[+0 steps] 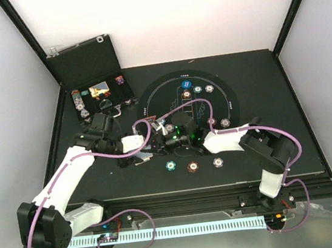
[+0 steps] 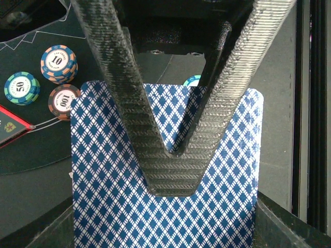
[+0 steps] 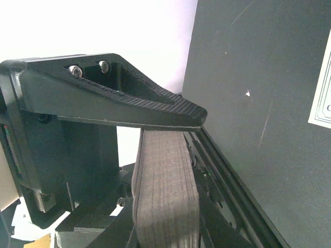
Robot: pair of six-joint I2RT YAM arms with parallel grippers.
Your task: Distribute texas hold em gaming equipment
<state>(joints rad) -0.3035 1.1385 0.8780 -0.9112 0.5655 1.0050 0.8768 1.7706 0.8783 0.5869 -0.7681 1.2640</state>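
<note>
Right jaws are clamping the deck (image 3: 165,196) above the mat's (image 1: 156,97) near edge; left jaws are holding the same blue-backed deck across its width there.

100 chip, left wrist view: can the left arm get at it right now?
No. The 100 chip lies uncovered on the mat. But the left tool is holding the deck, so it must let go first.
</note>
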